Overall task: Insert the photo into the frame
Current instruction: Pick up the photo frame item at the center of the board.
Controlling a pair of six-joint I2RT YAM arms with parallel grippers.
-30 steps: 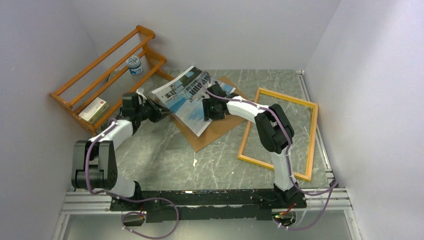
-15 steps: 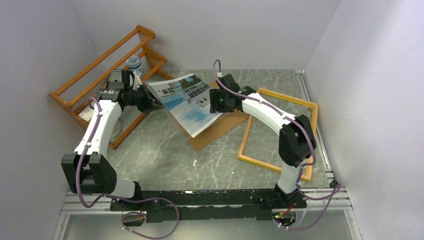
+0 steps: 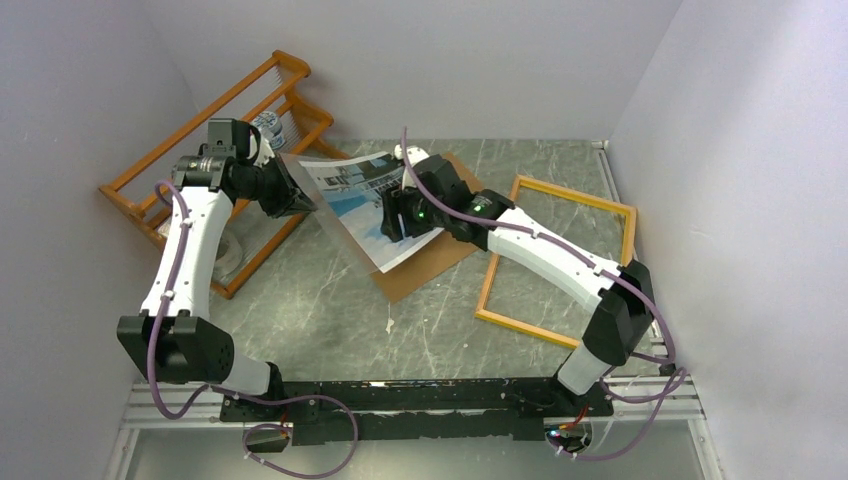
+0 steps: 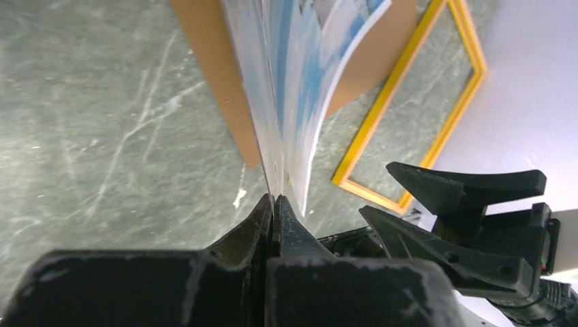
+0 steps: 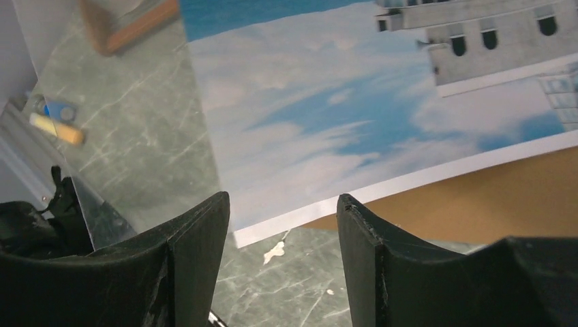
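right tool (image 5: 283, 199): jaws apart | photo (image 5: 327, 116): beneath, overlapping brown panel (image 5: 477, 197)

**Your two arms, as built**

You're running a matched pair. The left arm (image 3: 190, 245) and the right arm (image 3: 545, 255) have white links between chunky black joint housings. A purple cable (image 3: 176, 262) trails along each arm. Both stand on a black base rail (image 3: 400, 405). A green light (image 3: 421, 212) glows at the right wrist. The left gripper (image 4: 274, 199) and right gripper (image 5: 283, 204) have black tapered fingers (image 5: 194, 238) with scuffed, pale edges.
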